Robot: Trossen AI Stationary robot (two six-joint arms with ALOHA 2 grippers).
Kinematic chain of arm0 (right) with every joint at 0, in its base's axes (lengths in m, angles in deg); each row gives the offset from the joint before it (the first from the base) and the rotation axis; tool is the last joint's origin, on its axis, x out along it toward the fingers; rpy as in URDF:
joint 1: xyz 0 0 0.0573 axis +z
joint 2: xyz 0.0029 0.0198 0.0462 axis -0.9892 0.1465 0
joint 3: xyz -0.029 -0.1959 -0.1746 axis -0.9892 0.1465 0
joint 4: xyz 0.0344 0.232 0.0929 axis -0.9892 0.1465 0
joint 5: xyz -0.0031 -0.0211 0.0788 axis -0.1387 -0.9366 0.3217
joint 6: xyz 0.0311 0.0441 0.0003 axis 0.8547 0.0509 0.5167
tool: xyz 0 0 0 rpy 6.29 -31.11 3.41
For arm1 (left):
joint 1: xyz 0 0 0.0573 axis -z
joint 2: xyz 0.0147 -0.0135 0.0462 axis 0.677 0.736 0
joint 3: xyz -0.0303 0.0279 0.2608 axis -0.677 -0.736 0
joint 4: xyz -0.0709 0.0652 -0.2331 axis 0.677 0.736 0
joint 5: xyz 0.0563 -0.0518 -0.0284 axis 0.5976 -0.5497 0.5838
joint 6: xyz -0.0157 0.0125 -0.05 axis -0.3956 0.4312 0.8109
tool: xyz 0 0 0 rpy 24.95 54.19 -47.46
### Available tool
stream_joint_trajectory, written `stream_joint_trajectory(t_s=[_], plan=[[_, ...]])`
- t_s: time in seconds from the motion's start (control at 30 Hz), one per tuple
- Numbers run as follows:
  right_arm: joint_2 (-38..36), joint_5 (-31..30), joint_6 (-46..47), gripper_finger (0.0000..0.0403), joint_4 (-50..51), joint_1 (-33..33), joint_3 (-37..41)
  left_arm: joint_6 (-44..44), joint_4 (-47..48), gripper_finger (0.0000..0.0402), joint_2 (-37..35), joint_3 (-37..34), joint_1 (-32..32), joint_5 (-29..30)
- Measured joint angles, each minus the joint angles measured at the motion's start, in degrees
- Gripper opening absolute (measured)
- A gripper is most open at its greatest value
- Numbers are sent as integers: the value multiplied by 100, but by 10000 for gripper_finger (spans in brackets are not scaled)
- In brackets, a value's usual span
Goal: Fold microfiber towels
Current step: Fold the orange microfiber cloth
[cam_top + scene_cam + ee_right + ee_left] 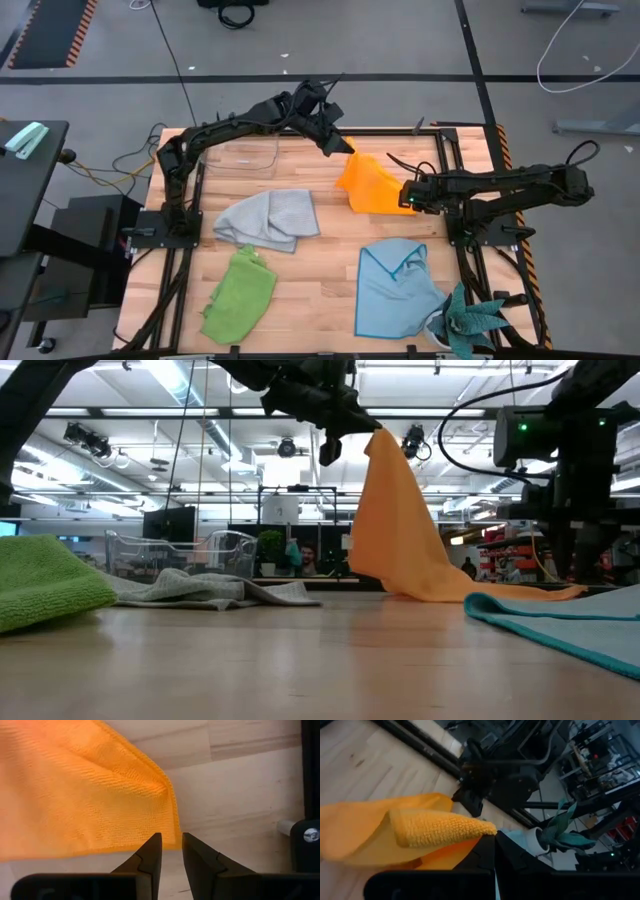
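My left gripper is shut on the orange-yellow towel and holds one corner of it up over the table's far middle. The cloth drapes down from there, and its lower part lies on the wood. My right gripper points down over the towel's right corner, its fingers a little apart. The grey towel, lime green towel and light blue towel lie crumpled on the table, untouched. My left gripper pinches the orange-yellow towel's far corner between its two fingers, coming from the table's left and slanting down. That corner is lifted clear and bunched. The cloth hangs slack below it, with its lower part on the table. Whether my right gripper touches the towel's corner, I cannot tell.
A clear plastic box stands at the far left, behind the grey towel. A teal spiky plant in a white pot sits at the near right corner. Black frame rails run along the table's sides. Bare wood shows in the table's middle.
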Motion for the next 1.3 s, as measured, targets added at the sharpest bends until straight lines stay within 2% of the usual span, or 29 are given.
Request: stream_joint_trajectory(t_s=[0.37, 0.53, 1.1, 1.3], plan=[[329, 189, 311, 84, -166, 13, 124, -304, 448, 3, -74, -4, -104, 22], [410, 298, 382, 84, -998, 11, 442, -379, 445, 4, -102, -4, -110, 24], [421, -88, 351, 83, -1578, 11, 498, -411, 467, 5, -102, -4, -88, 27], [421, -301, -24, 51, -2148, 11, 492, -414, 436, 10, -102, -4, -82, 24]])
